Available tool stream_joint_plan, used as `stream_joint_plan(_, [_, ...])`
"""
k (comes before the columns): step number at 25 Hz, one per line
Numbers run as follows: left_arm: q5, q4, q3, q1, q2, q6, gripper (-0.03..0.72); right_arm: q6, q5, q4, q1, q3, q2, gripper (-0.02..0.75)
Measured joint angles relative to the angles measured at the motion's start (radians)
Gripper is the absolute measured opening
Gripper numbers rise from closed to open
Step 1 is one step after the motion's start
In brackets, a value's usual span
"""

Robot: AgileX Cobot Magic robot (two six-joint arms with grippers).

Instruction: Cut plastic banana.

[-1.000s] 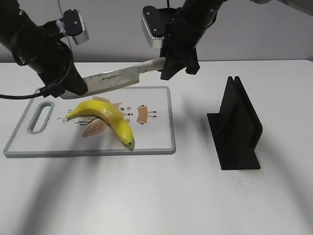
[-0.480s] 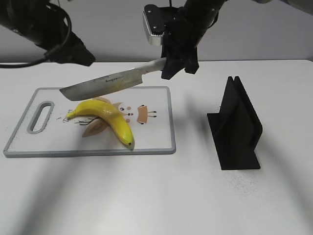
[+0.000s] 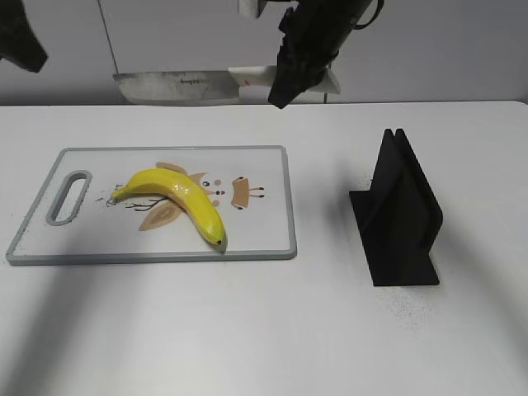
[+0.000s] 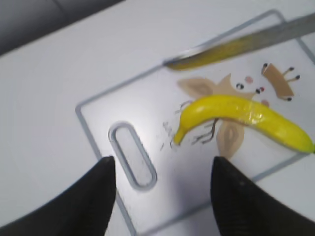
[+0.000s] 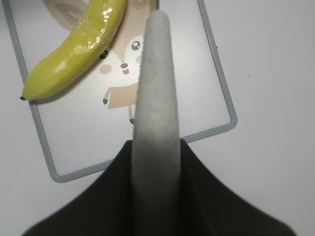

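A yellow plastic banana [image 3: 177, 198] lies whole on the white cutting board [image 3: 264, 239]; it also shows in the left wrist view [image 4: 246, 115] and the right wrist view [image 5: 74, 54]. My right gripper [image 3: 289, 78] is shut on the pale handle [image 5: 156, 98] of a large knife [image 3: 177, 86] and holds it level, high above the board's far edge, blade pointing left. The blade also crosses the left wrist view [image 4: 246, 42]. My left gripper [image 4: 162, 179] is open and empty, above the board's handle slot [image 4: 132, 155]. In the exterior view only a bit of the left arm [image 3: 21, 37] shows at top left.
A black knife stand [image 3: 400, 210] stands on the white table to the right of the board. The board carries a printed cartoon figure [image 3: 239, 191] beside the banana. A grey wall runs behind the table.
My right gripper has lifted the knife from just above the banana to high over the board's far edge and levelled it. My left arm has risen up and left, almost out of the exterior view.
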State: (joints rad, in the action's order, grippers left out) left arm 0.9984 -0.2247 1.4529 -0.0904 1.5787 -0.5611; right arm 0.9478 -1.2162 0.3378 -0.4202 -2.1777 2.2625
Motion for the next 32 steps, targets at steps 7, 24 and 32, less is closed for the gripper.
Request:
stream_joint_plan(7, [0.208, 0.050, -0.009, 0.097, -0.038, 0.157, 0.582, -0.445, -0.003, -0.151, 0.000, -0.001, -0.075, 0.165])
stream_joint_plan(24, [0.115, 0.033, -0.646, 0.106, -0.684, 0.194, 0.580, -0.843, -0.009, -0.201, 0.000, 0.323, -0.402, 0.165])
stream_joint_plan(32, [0.091, 0.030, -0.863, 0.106, -1.072, 0.194, 0.580, -0.896, -0.007, -0.200, 0.000, 0.539, -0.595, 0.165])
